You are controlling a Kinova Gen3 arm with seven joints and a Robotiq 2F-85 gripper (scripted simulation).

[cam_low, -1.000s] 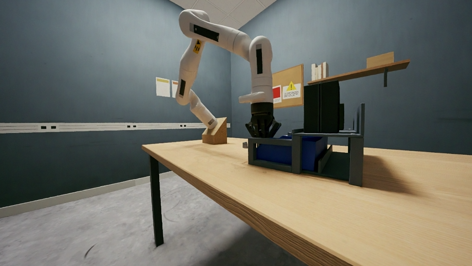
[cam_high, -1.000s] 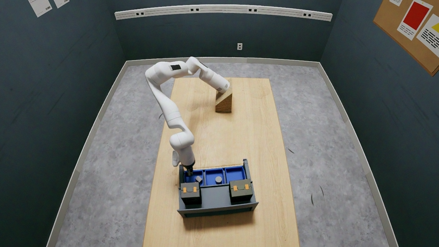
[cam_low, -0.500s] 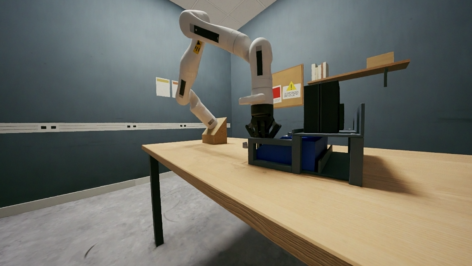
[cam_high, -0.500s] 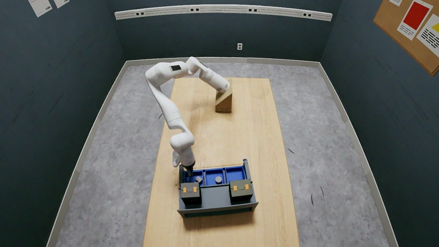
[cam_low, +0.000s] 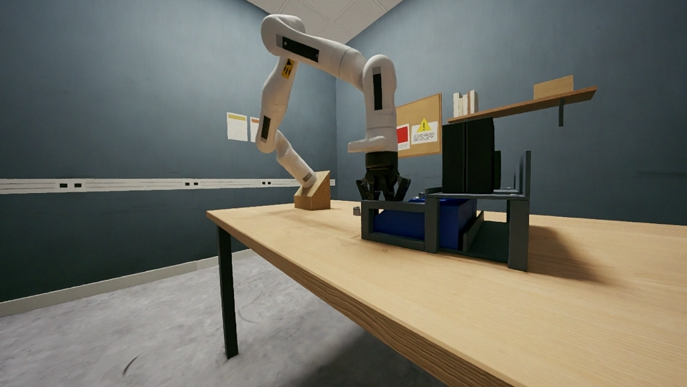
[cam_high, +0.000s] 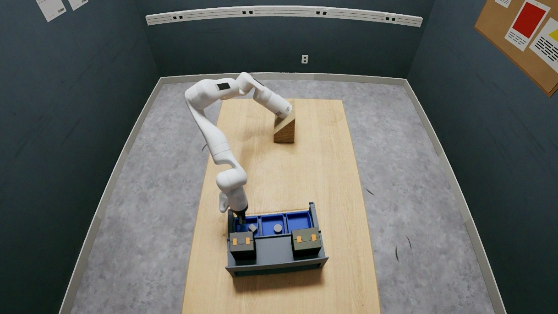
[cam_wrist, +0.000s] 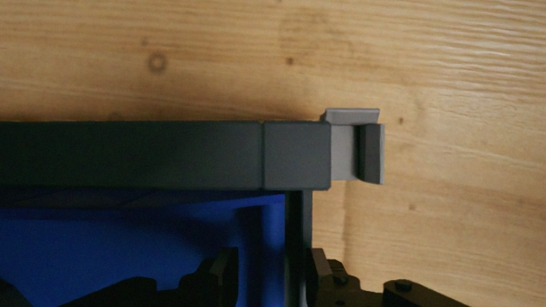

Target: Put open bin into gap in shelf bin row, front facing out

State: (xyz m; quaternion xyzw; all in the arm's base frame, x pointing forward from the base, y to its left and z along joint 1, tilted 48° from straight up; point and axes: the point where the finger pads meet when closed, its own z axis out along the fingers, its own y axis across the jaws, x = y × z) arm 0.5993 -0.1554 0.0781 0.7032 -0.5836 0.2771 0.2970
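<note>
While end effector (cam_low: 383,194) parts its fingers, empty, over shelf's (cam_high: 273,249) left end: blue bin (cam_high: 243,224) sits leftmost in row w/ part (cam_high: 252,228) inside. Step: release. Next, prob.: lift straight up, w/o snagging bin wall. Worktop (cam_high: 288,163).

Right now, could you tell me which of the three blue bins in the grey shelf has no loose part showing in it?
The blue bin at the end of the row farthest from the gripper; the middle bin shows a grey cylinder and the bin under the gripper a grey block.
</note>
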